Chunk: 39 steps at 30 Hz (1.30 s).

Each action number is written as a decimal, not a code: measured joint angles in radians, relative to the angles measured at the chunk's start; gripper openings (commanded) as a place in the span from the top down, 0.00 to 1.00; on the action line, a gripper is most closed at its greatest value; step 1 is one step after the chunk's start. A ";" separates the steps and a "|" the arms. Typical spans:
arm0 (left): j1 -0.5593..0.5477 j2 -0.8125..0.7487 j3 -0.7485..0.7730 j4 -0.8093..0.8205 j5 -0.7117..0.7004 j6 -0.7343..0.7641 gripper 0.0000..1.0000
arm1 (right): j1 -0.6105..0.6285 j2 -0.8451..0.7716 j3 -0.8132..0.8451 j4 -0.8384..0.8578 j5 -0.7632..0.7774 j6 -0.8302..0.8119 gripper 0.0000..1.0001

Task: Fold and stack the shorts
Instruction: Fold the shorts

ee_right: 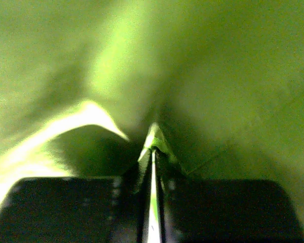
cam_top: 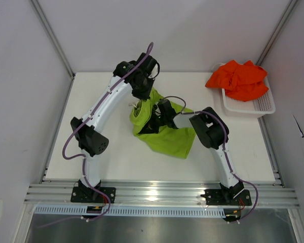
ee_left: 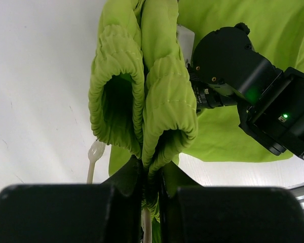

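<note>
The lime green shorts (cam_top: 168,137) lie bunched in the middle of the table, partly lifted. My left gripper (cam_top: 143,97) reaches in from the far side and is shut on their gathered elastic waistband (ee_left: 167,101), which stands in two folds above the jaws (ee_left: 151,174). My right gripper (cam_top: 155,120) is shut on a thin fold of the same green fabric (ee_right: 153,157), and cloth fills its whole view. Its black wrist (ee_left: 228,61) shows just right of the waistband. The orange-red shorts (cam_top: 239,78) sit crumpled in the basket.
The white mesh basket (cam_top: 258,106) stands at the back right corner of the table. A pale drawstring end (ee_left: 95,152) hangs left of the waistband. Grey walls close in the table on three sides.
</note>
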<state>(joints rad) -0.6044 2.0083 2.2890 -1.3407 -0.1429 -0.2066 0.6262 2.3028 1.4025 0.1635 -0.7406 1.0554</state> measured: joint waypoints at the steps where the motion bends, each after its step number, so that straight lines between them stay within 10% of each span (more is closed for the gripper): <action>1: 0.000 0.000 0.006 -0.003 0.000 -0.003 0.89 | 0.000 0.001 0.000 0.009 0.000 0.006 0.78; 6: 0.000 0.002 0.047 -0.012 0.000 -0.003 0.90 | -0.003 -0.015 -0.001 0.026 0.001 0.007 0.63; 21: 0.000 0.045 0.058 -0.015 -0.040 -0.003 0.92 | -0.168 -0.366 -0.121 -0.371 0.129 -0.261 0.66; 39: -0.037 0.077 0.067 -0.004 -0.040 -0.037 0.91 | -0.341 -0.576 -0.307 -0.604 0.711 -0.492 0.57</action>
<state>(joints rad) -0.6418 2.0857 2.3558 -1.3445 -0.1829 -0.2440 0.2852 1.7267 1.0954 -0.4404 -0.0296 0.5636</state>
